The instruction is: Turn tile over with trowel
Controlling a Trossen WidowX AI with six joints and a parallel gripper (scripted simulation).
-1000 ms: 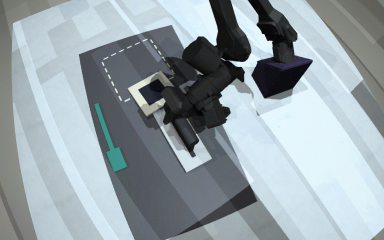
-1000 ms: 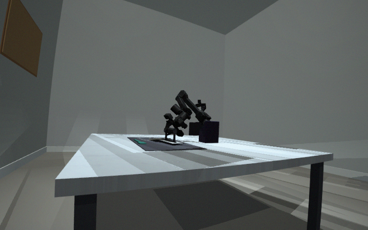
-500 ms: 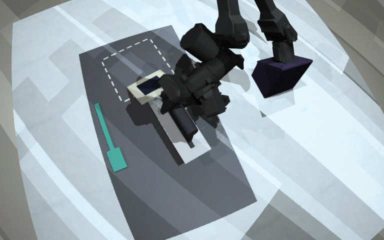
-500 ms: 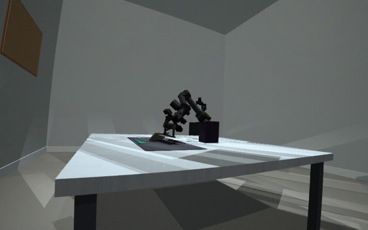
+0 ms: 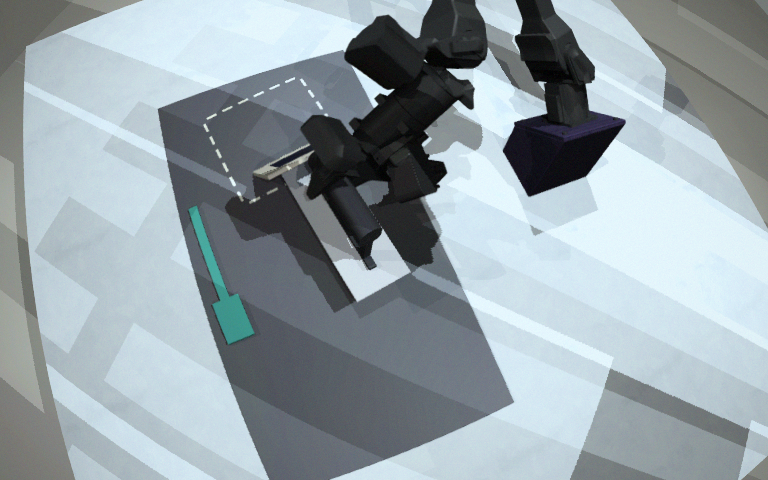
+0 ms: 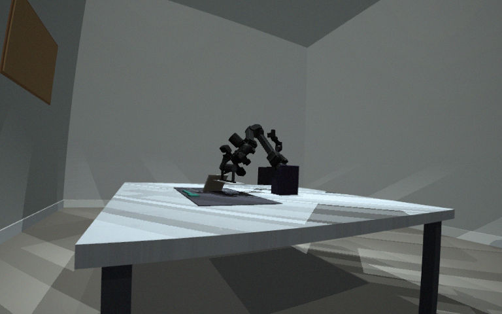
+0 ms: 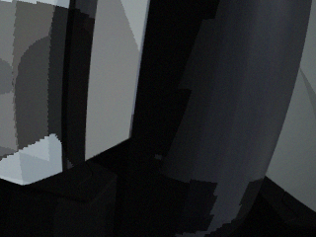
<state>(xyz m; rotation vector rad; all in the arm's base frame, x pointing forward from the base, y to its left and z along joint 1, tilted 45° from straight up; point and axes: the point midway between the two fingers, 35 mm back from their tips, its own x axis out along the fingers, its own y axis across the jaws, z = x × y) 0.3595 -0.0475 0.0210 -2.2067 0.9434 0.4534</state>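
Note:
My gripper (image 5: 350, 191) (image 6: 230, 169) is shut on the dark round handle of the trowel. The trowel's long pale blade (image 5: 380, 278) (image 7: 114, 74) runs below the handle and is raised above the mat (image 5: 339, 367) (image 6: 229, 201). The tile (image 5: 270, 169) (image 6: 214, 183) stands tilted steeply on edge by the blade's far end. A strip of its dark mark shows in the top view, and its plain face shows in the exterior view. The dashed outline (image 5: 302, 82) lies beyond the tile, its near corner partly hidden. Whether blade and tile touch is hard to tell.
A flat teal spatula shape (image 5: 233, 319) (image 6: 190, 193) lies along the mat's left edge. A dark purple block (image 5: 560, 161) (image 6: 285, 180) stands on the table (image 5: 679, 316) (image 6: 259, 222) right of the mat, beside the arm.

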